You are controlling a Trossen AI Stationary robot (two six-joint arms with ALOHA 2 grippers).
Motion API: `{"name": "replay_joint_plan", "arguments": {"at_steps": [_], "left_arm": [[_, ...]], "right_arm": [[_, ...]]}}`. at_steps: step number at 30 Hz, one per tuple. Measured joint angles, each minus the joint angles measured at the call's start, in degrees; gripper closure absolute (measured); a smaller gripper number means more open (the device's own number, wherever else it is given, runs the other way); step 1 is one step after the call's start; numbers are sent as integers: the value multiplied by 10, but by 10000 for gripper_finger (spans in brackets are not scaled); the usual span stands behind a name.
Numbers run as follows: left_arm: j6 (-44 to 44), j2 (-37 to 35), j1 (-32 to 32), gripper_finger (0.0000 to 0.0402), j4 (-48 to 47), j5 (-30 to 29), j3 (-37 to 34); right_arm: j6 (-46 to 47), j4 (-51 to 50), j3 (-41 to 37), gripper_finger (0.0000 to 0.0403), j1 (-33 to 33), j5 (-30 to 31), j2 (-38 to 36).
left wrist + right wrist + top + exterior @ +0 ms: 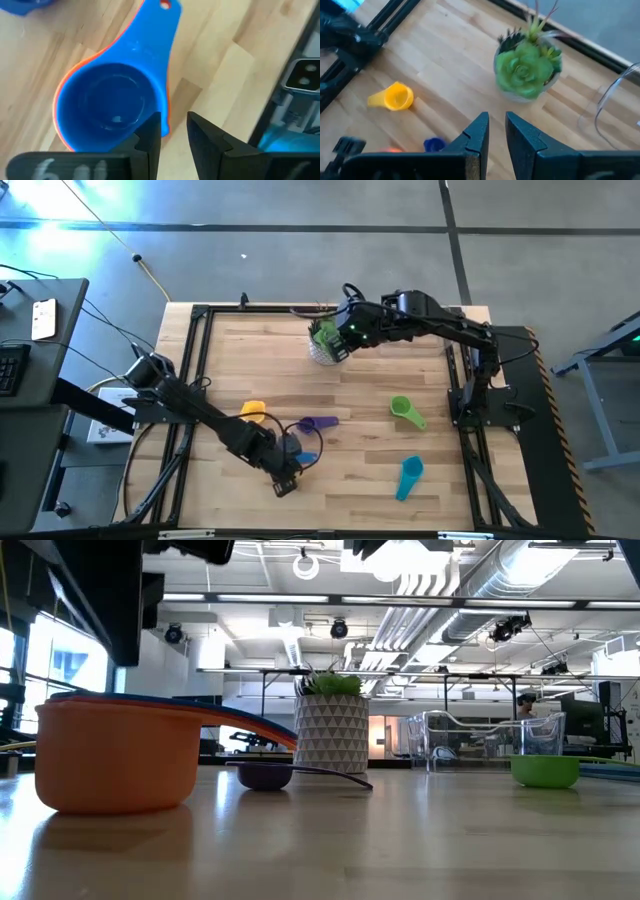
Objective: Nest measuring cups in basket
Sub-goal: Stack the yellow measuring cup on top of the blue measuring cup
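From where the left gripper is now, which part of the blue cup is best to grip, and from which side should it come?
Probably the rim wall of the blue cup, taken from above. It sits upright, mouth open, nested in an orange cup, and the left gripper hangs right at that rim, slightly open. One finger inside and one outside should pinch both walls. The flat handle lies low, harder to catch.

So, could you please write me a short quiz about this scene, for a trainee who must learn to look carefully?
1. True or false: the blue measuring cup sits inside an orange cup.
2. Fill in: seen from above, the cup lying between the yellow cup and the green cup is coloured ____.
3. Which thing is nearest the right gripper? A: the potted plant. B: the yellow cup. C: the green cup.

Key:
1. True.
2. Purple; it is the purple cup.
3. A.
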Motion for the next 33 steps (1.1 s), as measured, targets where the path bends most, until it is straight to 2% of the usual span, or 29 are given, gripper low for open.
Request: {"name": "replay_joint_plan", "arguments": {"at_steps": [6, 10, 15, 21, 26, 33], "left_arm": [[36, -43, 1, 316, -9, -18, 0], [53, -77, 3, 316, -42, -40, 0], [53, -125, 3, 316, -120, -87, 0], [32, -174, 3, 316, -237, -133, 0], [8, -203, 3, 316, -303, -161, -7], [-33, -235, 6, 316, -302, -151, -69]], "right_arm": [[0, -53, 0, 348, 35, -26, 0], [-2, -51, 0, 348, 72, -25, 0], [4, -52, 0, 348, 124, 1, 0], [56, -51, -1, 348, 185, 48, 0], [106, -51, -46, 348, 224, 51, -1], [201, -48, -129, 348, 262, 66, 1]]}}
